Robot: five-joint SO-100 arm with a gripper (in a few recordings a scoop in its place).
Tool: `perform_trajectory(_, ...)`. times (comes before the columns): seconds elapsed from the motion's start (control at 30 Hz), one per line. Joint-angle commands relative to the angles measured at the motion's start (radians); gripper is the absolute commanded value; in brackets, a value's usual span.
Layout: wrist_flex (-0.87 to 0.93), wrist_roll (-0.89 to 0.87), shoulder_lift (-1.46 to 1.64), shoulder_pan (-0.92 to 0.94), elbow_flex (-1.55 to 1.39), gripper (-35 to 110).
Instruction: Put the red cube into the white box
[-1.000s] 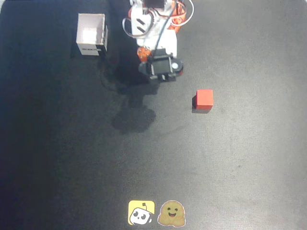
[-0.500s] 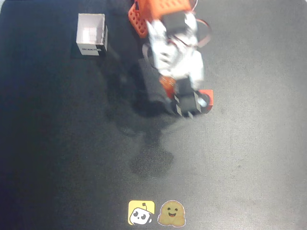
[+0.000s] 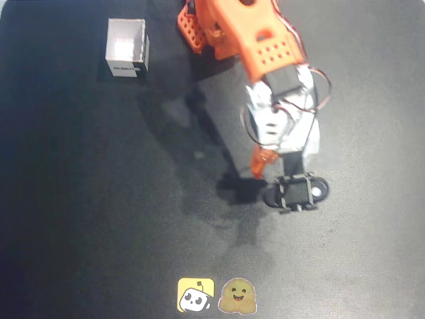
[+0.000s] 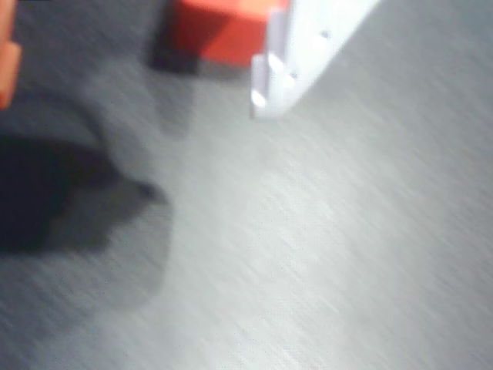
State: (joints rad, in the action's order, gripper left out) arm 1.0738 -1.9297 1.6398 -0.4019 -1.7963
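1. The orange and white arm (image 3: 265, 73) reaches from the mat's top edge out toward its middle, seen from overhead.
2. The gripper (image 4: 139, 69) hangs low over the mat (image 3: 80, 219); I cannot tell whether its jaws are parted or closed.
3. The red cube (image 4: 219, 29) sits on the mat at the wrist view's top edge, touching the white finger (image 4: 296, 54).
4. The white box (image 3: 126, 48) stands near the mat's top left corner, well apart from the gripper.

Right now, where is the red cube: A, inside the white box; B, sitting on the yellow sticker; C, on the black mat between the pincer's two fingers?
C: the wrist view shows the red cube on the mat, beside the white finger.
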Motion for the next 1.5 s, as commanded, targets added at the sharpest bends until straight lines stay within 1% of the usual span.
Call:
perform_trajectory(0.0,-0.057,-0.011,-0.014,-0.003,0.048,24)
perform_trajectory(0.13,-0.086,-0.025,-0.077,-0.003,0.086,24)
perform_trajectory(0.3,-0.114,0.029,-0.086,0.028,0.074,24)
perform_trajectory(0.43,-0.086,0.057,-0.040,0.046,0.041,23)
perform_trajectory(0.5,-0.080,0.061,0.017,0.052,-0.025,23)
perform_trajectory(0.73,-0.087,0.003,0.210,0.041,-0.275,23)
perform_trajectory(0.9,-0.107,-0.084,0.232,-0.043,-0.328,24)
perform_trajectory(1.07,-0.236,-0.176,0.262,-0.130,-0.440,25)
perform_trajectory(1.2,-0.282,-0.179,0.285,-0.140,-0.497,25)
perform_trajectory(1.33,-0.285,-0.183,0.282,-0.147,-0.520,25)
perform_trajectory(1.47,-0.341,-0.181,0.288,-0.150,-0.589,25)
